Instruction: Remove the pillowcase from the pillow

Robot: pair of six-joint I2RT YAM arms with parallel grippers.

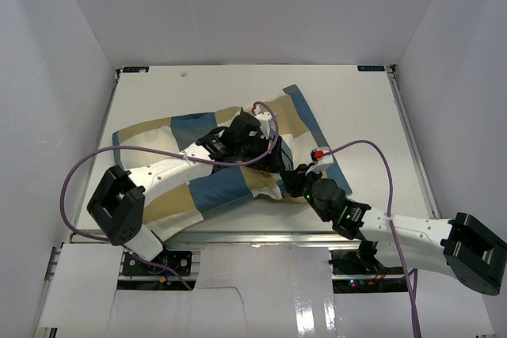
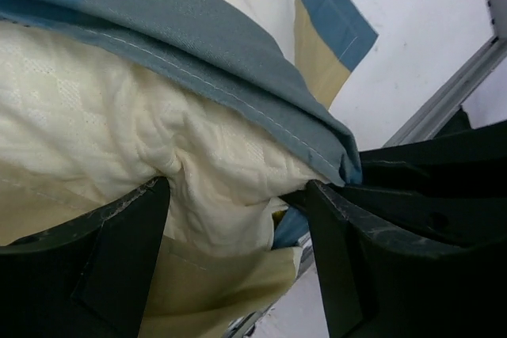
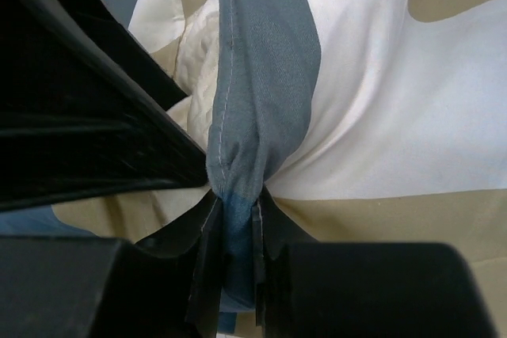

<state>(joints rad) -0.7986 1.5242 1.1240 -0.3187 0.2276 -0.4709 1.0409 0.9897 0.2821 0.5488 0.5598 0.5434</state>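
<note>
Pinching a pillowcase [image 3: 265, 77] fold, the right gripper [image 3: 236, 252] is clenched; the pillow [image 2: 142, 132] between the fingers of the released left gripper [image 2: 238, 215] is best clamped before cloth is drawn off.

A robotics lab test cell, as we see it from above: a bare white surface [image 1: 158, 93] is boxed in on three sides by plain white panel walls [image 1: 71, 37] and edged with aluminium rails [image 1: 412, 144]. Two robot arms are bolted side by side at its near edge, the left arm [image 1: 158, 172] and the right arm [image 1: 412, 231], trailing loose purple cables [image 1: 142, 150]. The only household things we find here are a checked pillowcase [image 1: 218, 187] and a cream pillow [image 2: 119, 116], laid out between the machines.
</note>
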